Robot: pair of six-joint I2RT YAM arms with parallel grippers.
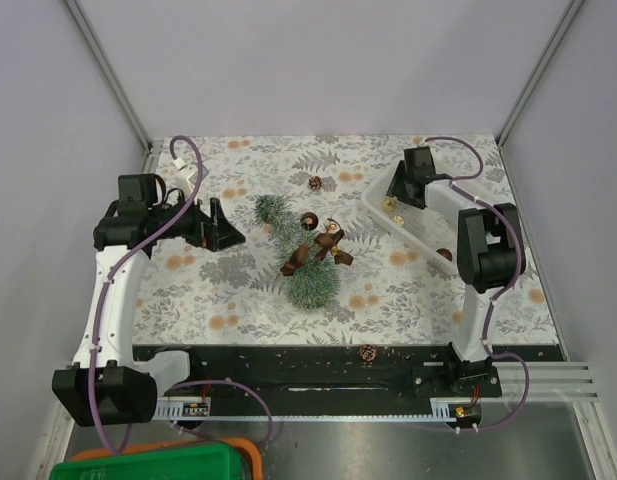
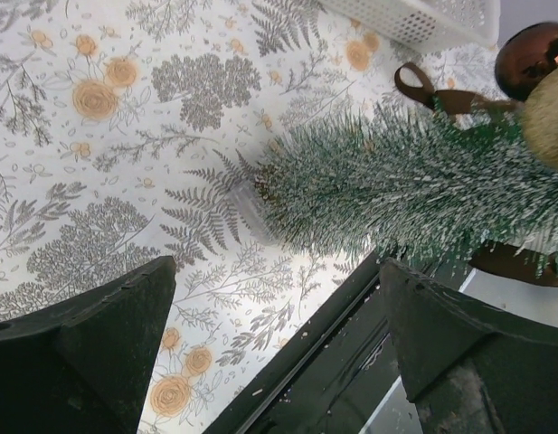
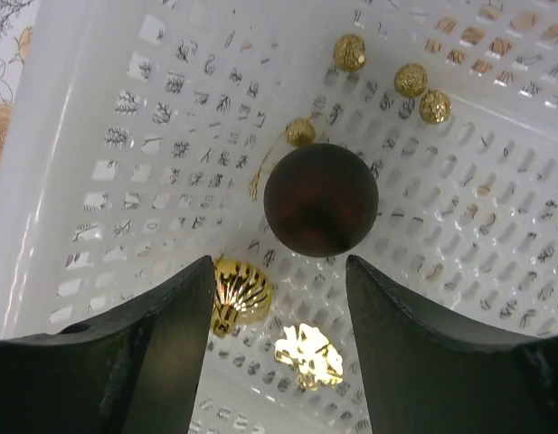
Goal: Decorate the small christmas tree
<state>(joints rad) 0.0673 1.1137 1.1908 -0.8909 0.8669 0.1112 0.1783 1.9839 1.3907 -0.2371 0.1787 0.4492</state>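
Worktop covered by a white cloth (image 1: 238, 300) printed with grey ferns and tan roses. White perforated plastic basket (image 1: 386, 220) sits skewed near the far right corner.

Inside it:
- glossy dark brown round bauble (image 3: 321, 200)
- small gold glitter balls (image 3: 349, 52) along one wall
- ribbed shiny gold bauble (image 3: 240, 294)
- bright gold glint (image 3: 307, 354), possibly another ornament; glare hides its shape

Brown pine cone (image 1: 315, 183) near the far edge, mid-width. Second pine cone (image 1: 367, 352) at the near edge. Green plastic bin (image 1: 158, 465), orange-rimmed, lies beyond the near left corner.
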